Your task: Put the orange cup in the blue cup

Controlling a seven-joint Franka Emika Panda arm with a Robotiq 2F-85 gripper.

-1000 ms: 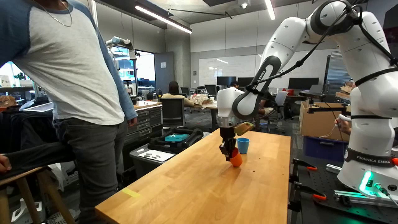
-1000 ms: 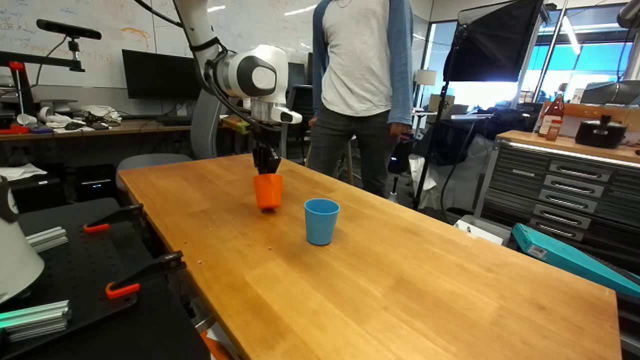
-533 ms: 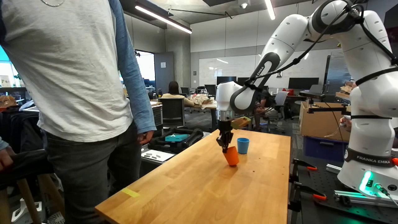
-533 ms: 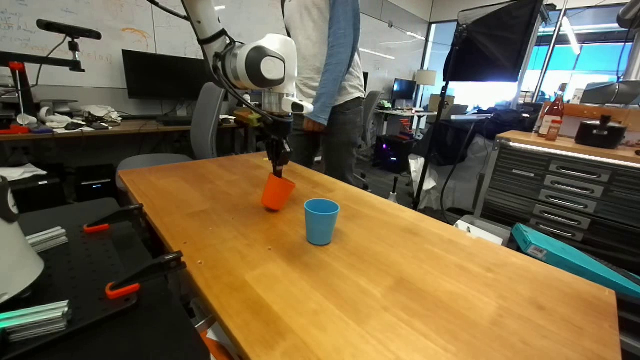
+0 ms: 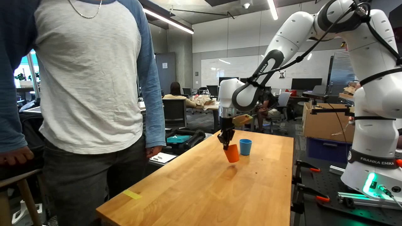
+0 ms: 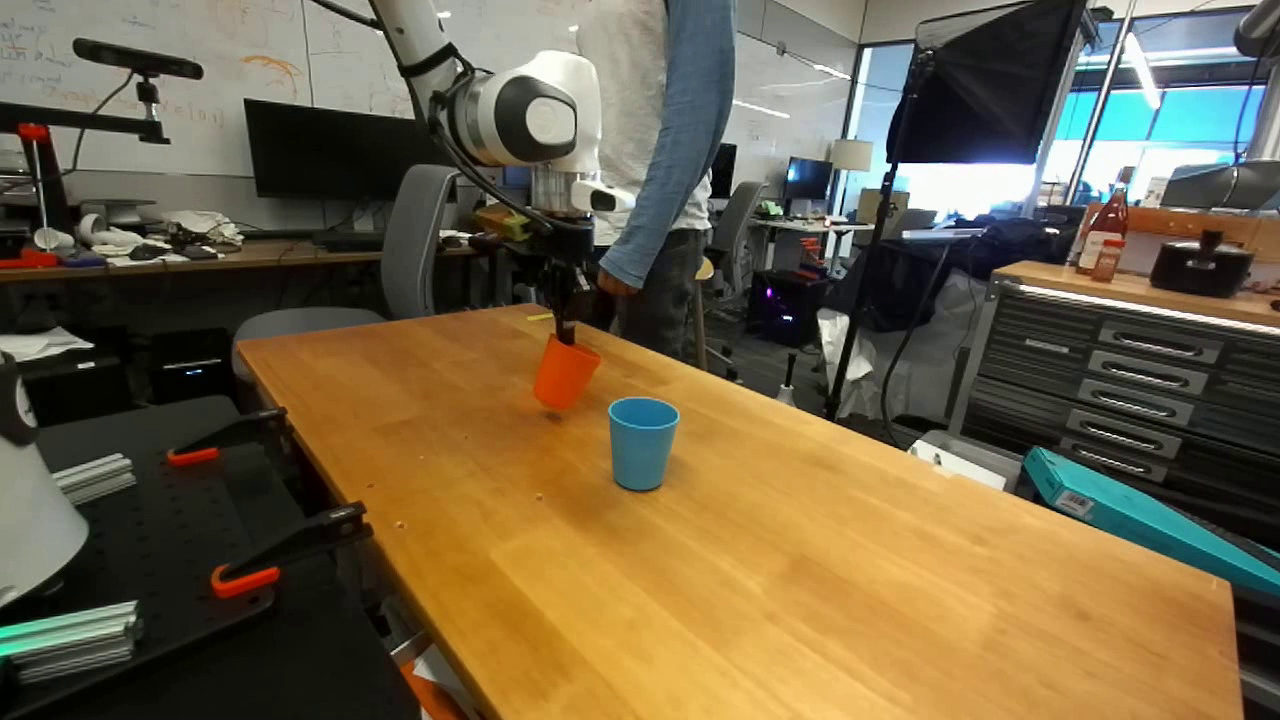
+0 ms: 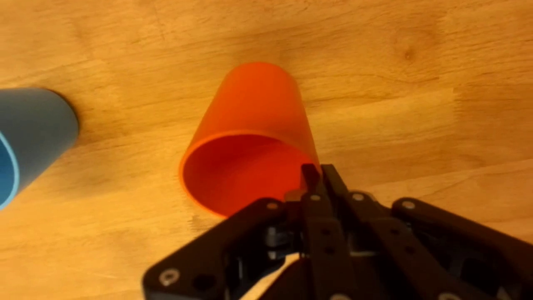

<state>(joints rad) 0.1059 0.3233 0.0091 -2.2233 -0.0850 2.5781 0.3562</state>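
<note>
It's the carry, by the look of it! The gripper has the orange cup by the rim, jaws pinched on the wall, one inside the mouth, one outside. The orange cup hangs just above the counter, roughly midway between the long edges. And the target? The blue cup stands upright, mouth up, near but apart, farther from the corner with the yellow tape and closer to the short edge opposite.

So the pick looks done, the nesting not. What does the next move call for? Height first, I'd say: the orange base looks lower than the blue rim. Then a run toward that opposite short edge, base over mouth, a gentle drop in, and the release. The tilt wants straightening on the way, or the base could catch the rim and knock the blue cup over.

And a look at the orange cup itself: plain, smooth, orange-red, narrower at the base than at the mouth, thin at the lip, deeper red where the inside shows. It tips, mouth leaning toward the long edge away from the clamps. In size it's about a match for the blue cup, so expect a snug nest.
</note>
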